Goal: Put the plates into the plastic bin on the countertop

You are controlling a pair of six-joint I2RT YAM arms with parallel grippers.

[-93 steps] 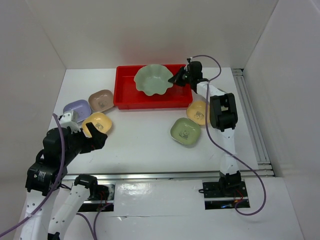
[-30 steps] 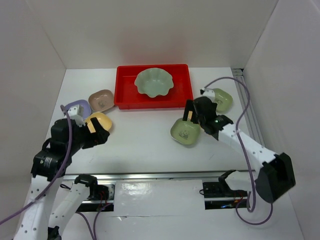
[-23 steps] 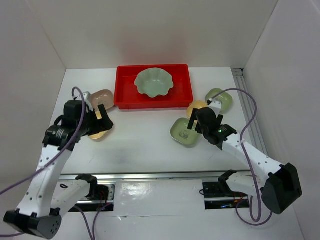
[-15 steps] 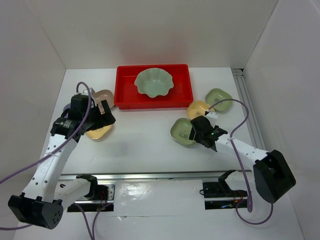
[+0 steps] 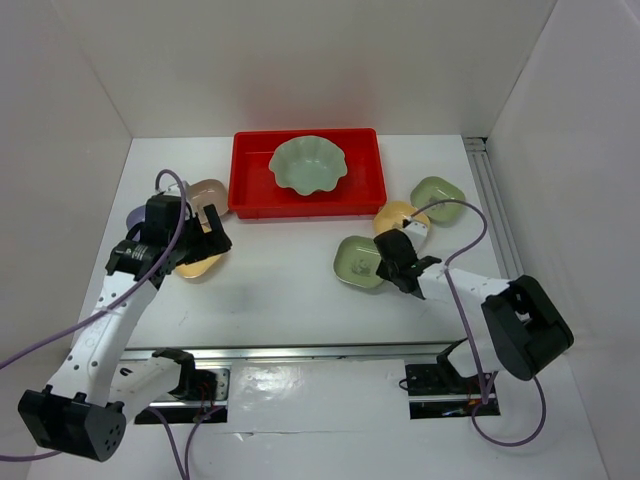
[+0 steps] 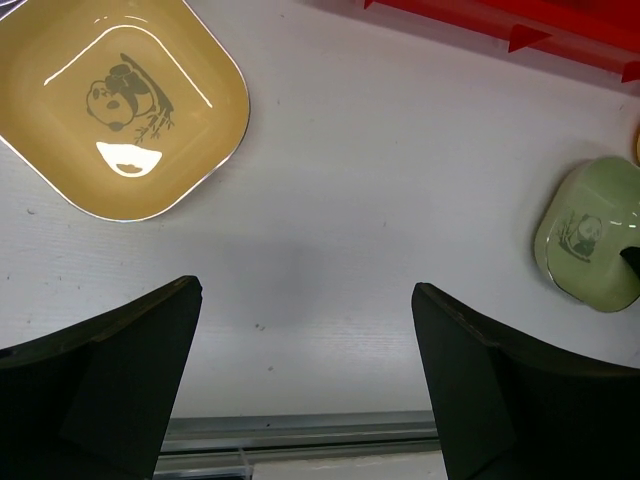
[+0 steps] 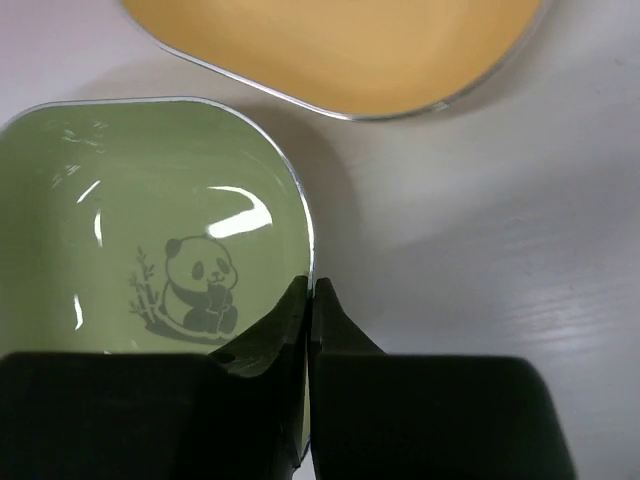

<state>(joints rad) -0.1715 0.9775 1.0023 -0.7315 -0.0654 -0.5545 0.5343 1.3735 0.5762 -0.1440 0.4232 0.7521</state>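
My right gripper (image 7: 308, 300) is pinched tight on the rim of a small green plate (image 7: 150, 220), one finger inside the lip and one outside. That plate sits right of the middle of the countertop (image 5: 280, 290); I can't tell whether it is lifted or resting. Just behind it lies a yellow plate (image 5: 397, 216), and another green plate (image 5: 438, 198) sits nearer the right edge. My left gripper (image 6: 305, 288) is spread wide with nothing in it, over bare surface beside a second yellow plate (image 6: 120, 100) by the left edge. The red plastic bin (image 5: 245, 190) stands at the back edge, with the large scalloped plate (image 5: 308, 165) inside.
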